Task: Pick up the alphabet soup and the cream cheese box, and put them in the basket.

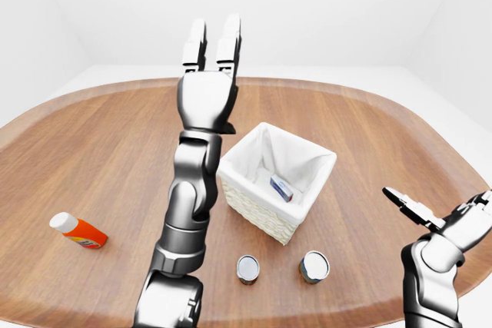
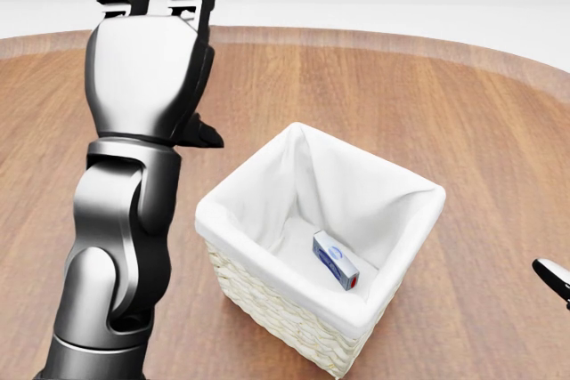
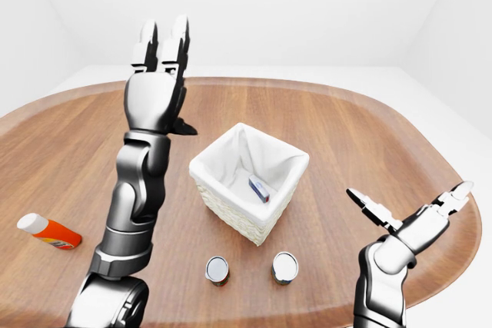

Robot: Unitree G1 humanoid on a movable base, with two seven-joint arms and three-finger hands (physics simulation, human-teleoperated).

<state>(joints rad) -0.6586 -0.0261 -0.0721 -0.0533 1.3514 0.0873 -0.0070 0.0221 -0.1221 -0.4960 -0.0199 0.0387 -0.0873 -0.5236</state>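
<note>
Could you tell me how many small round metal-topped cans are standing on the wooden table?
2: one small round metal-topped can below the white-lined wicker basket in the left-eye view, the other just to its right. None shows elsewhere.

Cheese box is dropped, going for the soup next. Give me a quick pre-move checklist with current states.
1. Cream cheese box inside basket: ok.
2. Left hand empty, fingers open, raised above the table: ok.
3. Right hand open and empty: ok.
4. Two cans upright below the basket in the left-eye view: ok.
5. Which can is the alphabet soup: cannot tell, labels hidden.
6. Orange bottle lies apart from the cans: ok.
</note>
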